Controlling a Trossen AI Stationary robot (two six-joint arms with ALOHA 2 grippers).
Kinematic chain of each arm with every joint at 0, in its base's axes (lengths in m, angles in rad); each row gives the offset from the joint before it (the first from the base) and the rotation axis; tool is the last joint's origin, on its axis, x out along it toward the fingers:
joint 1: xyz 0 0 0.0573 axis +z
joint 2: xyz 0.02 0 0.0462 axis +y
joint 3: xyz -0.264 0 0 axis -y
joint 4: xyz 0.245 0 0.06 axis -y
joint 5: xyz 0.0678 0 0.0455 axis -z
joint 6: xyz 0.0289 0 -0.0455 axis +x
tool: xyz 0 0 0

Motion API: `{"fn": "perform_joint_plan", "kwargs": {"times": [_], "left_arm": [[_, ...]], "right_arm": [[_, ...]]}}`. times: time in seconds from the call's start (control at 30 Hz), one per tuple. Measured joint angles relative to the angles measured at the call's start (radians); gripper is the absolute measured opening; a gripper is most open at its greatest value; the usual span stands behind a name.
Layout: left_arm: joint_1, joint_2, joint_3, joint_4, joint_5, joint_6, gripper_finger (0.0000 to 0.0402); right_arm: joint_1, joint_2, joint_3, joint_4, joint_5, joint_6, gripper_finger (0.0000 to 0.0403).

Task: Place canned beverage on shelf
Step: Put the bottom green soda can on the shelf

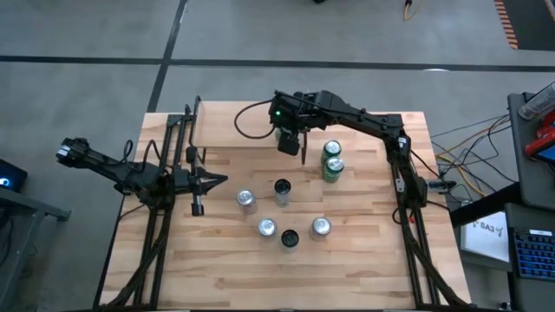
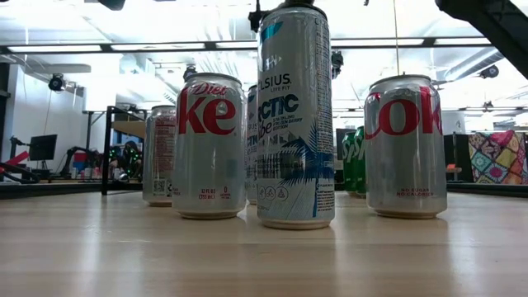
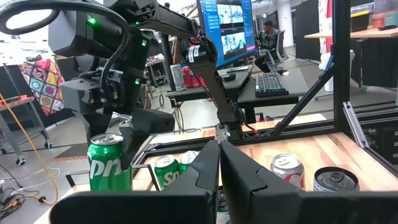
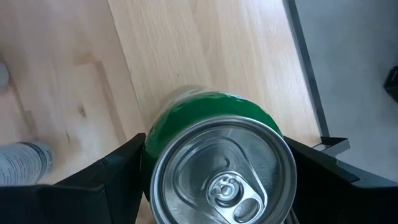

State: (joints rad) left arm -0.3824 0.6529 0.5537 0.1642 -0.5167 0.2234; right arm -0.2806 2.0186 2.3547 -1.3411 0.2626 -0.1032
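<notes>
The green Sprite can (image 4: 214, 155) sits between the right gripper (image 4: 217, 165) fingers, which clamp its sides, over the shelf (image 1: 227, 124) at the table's (image 1: 364, 269) far edge — two more green cans (image 1: 333, 160) stand nearby. The left gripper (image 1: 198, 182) waits pressed closed at the left side.

the green can (image 4: 217, 155) has a glossy painted wall and a smooth, bright bare-metal lid (pull tab included). the right end effector (image 4: 217, 180) holding it looks matt black plastic. the desk (image 4: 205, 50) is pale, smooth wood planking with visible grain.
</notes>
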Motion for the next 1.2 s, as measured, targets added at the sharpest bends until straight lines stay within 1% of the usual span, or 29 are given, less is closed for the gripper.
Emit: {"fn": "perform_joint_plan", "kwargs": {"times": [0.27,0.9,1.07,1.2], "left_arm": [[0.000,0.000,0.000,0.000,0.000,0.000,0.0000],[0.000,0.000,0.000,0.009,0.000,0.000,0.0000],[0.000,0.000,0.000,0.009,0.000,0.000,0.0000],[0.000,0.000,0.000,0.009,0.000,0.000,0.0000]], "right_arm": [[0.000,0.000,0.000,0.000,0.000,-0.002,0.0322],[-0.003,0.001,0.000,0.002,-0.011,-0.012,0.0328],[-0.010,0.001,0.000,0.019,-0.059,-0.011,0.0331],[-0.014,0.001,-0.001,0.022,-0.064,-0.013,0.0331]]}}
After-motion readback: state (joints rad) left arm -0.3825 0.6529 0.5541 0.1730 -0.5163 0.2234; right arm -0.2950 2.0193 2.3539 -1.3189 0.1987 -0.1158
